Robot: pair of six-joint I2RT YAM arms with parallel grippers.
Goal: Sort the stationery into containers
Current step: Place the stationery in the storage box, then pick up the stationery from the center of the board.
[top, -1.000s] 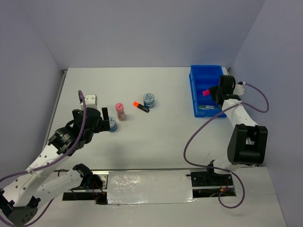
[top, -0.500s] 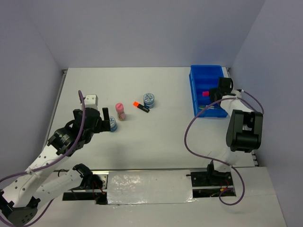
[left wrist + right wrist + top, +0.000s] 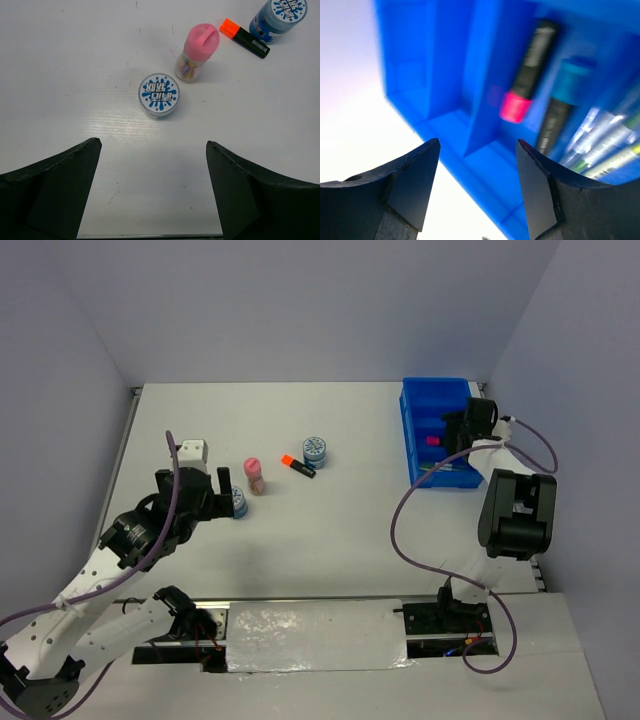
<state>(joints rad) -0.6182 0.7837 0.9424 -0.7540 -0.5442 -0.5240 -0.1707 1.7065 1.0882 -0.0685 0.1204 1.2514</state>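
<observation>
1. The right hand hangs over the bright blue, ridge-divided plastic tray at the far right of the worktop, its jaws spread wide and empty.
2. In the tray lie a slim black highlighter with a pink cap, a blue-capped highlighter and glossy thin pens. The view is too blurred to tell if they share a compartment.
3. The left hand, also wide and empty, faces a squat round blue-white tub, probably lined up to straddle it.
4. Unsorted beyond it are a pink-capped cylindrical bottle, an orange-capped highlighter and a second tub.
</observation>
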